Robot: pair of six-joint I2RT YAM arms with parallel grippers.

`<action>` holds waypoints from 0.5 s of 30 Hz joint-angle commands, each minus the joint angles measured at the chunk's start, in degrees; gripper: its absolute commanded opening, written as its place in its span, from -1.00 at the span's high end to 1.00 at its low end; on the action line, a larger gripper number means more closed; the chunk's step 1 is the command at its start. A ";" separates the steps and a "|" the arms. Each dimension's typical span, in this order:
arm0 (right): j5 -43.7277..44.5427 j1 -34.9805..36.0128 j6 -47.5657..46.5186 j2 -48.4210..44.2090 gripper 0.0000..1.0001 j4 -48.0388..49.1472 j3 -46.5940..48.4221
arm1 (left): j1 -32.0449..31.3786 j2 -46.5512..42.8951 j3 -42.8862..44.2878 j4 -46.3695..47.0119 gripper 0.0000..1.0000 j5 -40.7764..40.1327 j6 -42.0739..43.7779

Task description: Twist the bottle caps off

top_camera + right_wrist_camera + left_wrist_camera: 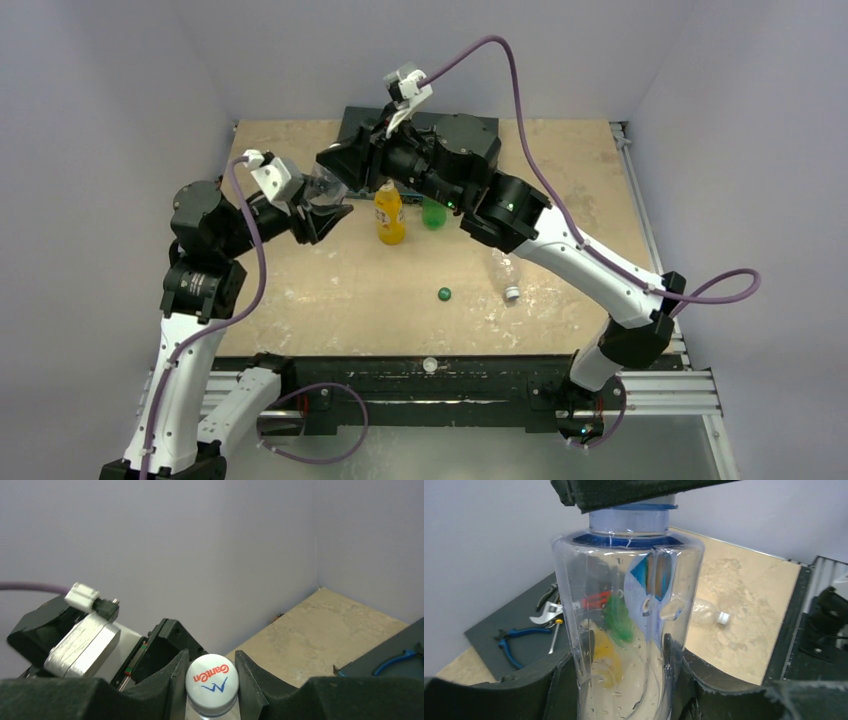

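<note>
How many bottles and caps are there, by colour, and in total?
Clear bottles: 2, one held, one lying
Orange bottle: 1
Green bottle: 1
White caps: 3, on the held bottle, on the lying bottle, loose at the near edge
Green cap: 1
Total: 8

Soft, even overhead light, and only faint shadows on the table [320, 310]. In the left wrist view, the clear bottle [624, 610] warps and smears the tools [531, 625] behind it. In the right wrist view, the white cap [212, 682] is sharp, the dark foreground perhaps slightly soft.
</note>
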 commanded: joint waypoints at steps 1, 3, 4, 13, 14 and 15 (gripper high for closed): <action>-13.87 0.66 -2.93 -4.50 0.90 9.95 -3.89 | 0.23 1.81 4.09 -3.67 0.88 14.62 -3.26; -19.31 0.51 -4.31 -6.22 0.93 12.94 -6.79 | 0.23 2.74 5.88 -7.32 0.87 21.54 -2.97; -22.09 0.37 -4.60 -7.23 0.93 14.95 -8.45 | 0.23 3.16 6.93 -9.65 0.86 24.61 -2.20; -38.50 -0.57 -4.36 -12.78 0.69 23.16 -15.24 | 0.23 1.72 9.39 -14.26 0.81 30.32 -1.50; -37.45 -0.57 -4.64 -12.42 0.64 21.88 -14.63 | 0.23 1.54 9.22 -13.88 0.82 29.57 -1.68; -35.56 -0.57 -4.95 -12.18 0.50 20.69 -14.14 | 0.23 1.43 9.00 -13.68 0.83 28.34 -1.50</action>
